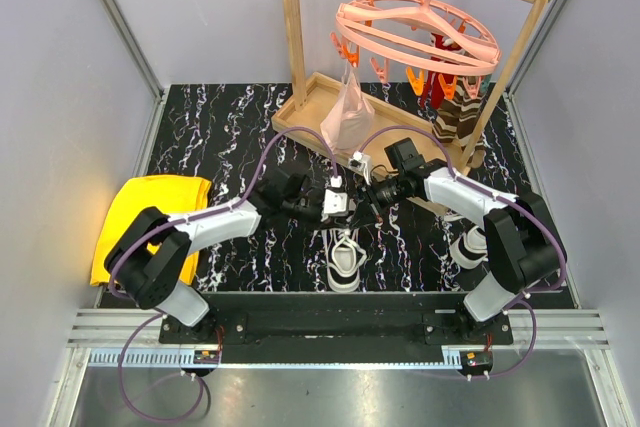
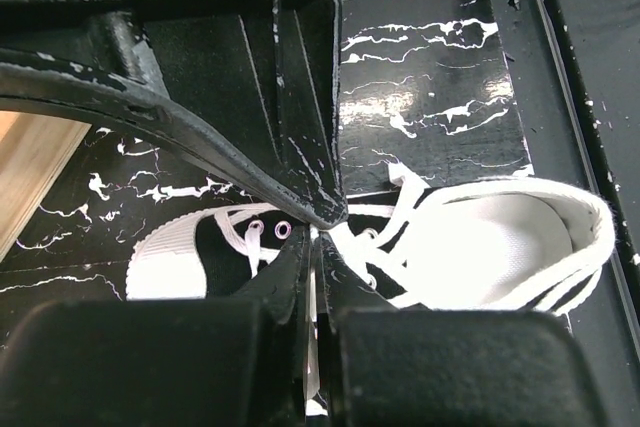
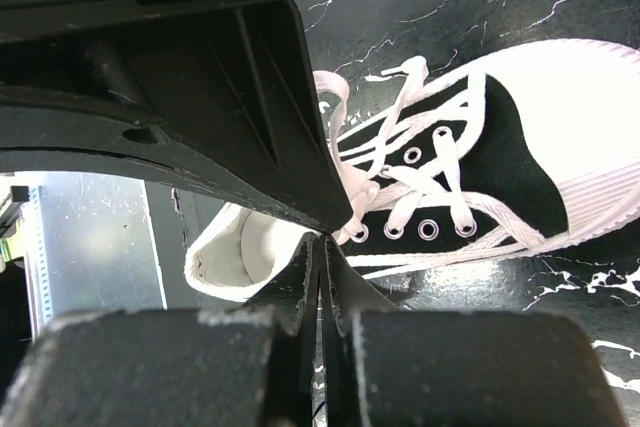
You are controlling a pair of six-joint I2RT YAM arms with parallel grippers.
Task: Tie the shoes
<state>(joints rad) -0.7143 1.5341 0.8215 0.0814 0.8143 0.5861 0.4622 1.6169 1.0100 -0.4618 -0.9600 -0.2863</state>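
At the middle of the table (image 1: 230, 137), a little toward the near edge, you have one shoe (image 1: 344, 259) with its toe pointing at the far edge. Both arms reach in and meet just over its far end.

- Left claw (image 1: 337, 204): comes in from the left. In its wrist view the left claw (image 2: 322, 229) has its fingers pressed together, pinching a lace (image 2: 403, 209) strand at the tips, right above the eyelets. You see the shoe (image 2: 520, 247) lying below, heel opening to the right of that view.
- Right claw (image 1: 366, 197): comes in from the right, just beside the left one. In its wrist view the right claw (image 3: 325, 237) is likewise pressed together on a lace (image 3: 400, 217) strand where it leaves the eyelets. The shoe (image 3: 540, 117) shows its white toe cap at the right of that view.
- Second shoe (image 1: 468, 245): near the right edge, partly hidden under the right arm, well apart from both claws.

Note also a yellow cloth (image 1: 150, 217) by the left edge. A wooden rack (image 1: 292, 37) stands at the far edge, carrying a pink hanger (image 1: 415, 32), a plastic bag (image 1: 347, 112) and socks (image 1: 455, 112).
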